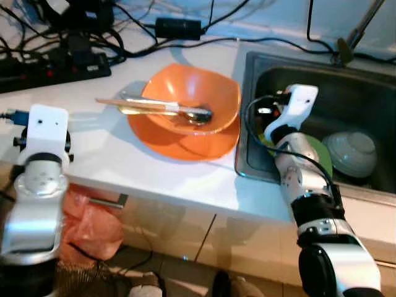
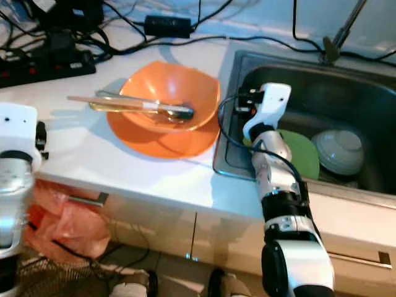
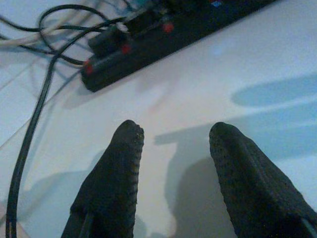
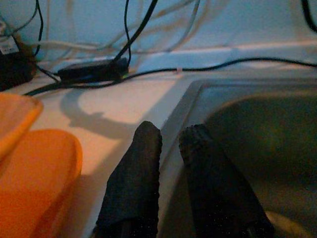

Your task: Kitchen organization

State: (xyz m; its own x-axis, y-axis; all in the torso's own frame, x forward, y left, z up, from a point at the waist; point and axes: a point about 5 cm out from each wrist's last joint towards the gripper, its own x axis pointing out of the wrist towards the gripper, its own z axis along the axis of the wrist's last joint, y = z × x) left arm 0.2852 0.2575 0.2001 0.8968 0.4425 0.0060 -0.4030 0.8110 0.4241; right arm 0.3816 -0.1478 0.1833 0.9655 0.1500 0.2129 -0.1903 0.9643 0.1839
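An orange bowl (image 1: 204, 83) sits on an orange plate (image 1: 185, 145) on the white counter. A metal spoon (image 1: 192, 113) and wooden chopsticks (image 1: 133, 103) lie across the bowl. In the steel sink (image 1: 371, 80) rest a green plate (image 1: 322, 154) and an upturned pale bowl (image 1: 351, 151). My right arm (image 1: 301, 167) reaches over the sink's left rim; my right gripper (image 4: 171, 136) is shut, holding nothing, above that rim beside the orange plate (image 4: 34, 183). My left gripper (image 3: 176, 134) hovers open over bare counter at the left, facing the power strip (image 3: 163, 39).
A black power strip (image 1: 55, 68), a power adapter (image 1: 178, 27) and tangled cables line the back of the counter. A faucet (image 1: 356, 34) stands behind the sink. Below the counter's front edge lies a reddish plastic bag (image 1: 93, 223) by the cabinet doors.
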